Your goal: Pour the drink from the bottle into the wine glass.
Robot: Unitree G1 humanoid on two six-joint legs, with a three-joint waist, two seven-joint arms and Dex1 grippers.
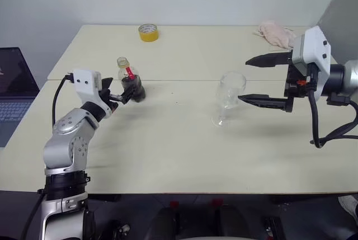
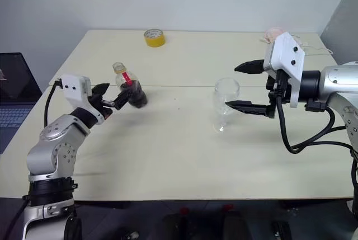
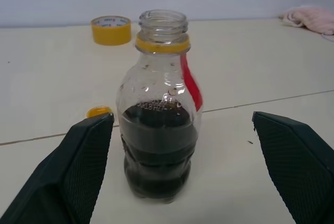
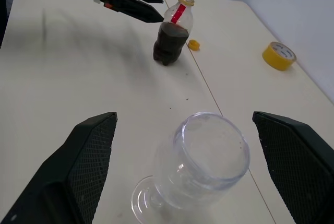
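Your left claw [image 3: 177, 172] gapes wide, empty, short of uncapped cola bottle [image 3: 160, 114]; off-centre squeeze tips it, spills drink. Right claw [image 4: 182, 172] wide, empty, short of wine glass [image 4: 201, 166]: nudge topples it.

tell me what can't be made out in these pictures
- Laptop: cut off by the left edge of the eye views.
- Print on the bottle under its neck: too small to read in the left wrist view.
- Wine glass foot: partly cut by the bottom edge of the right wrist view.
- Pink cloth: its far side is hidden behind the right gripper.
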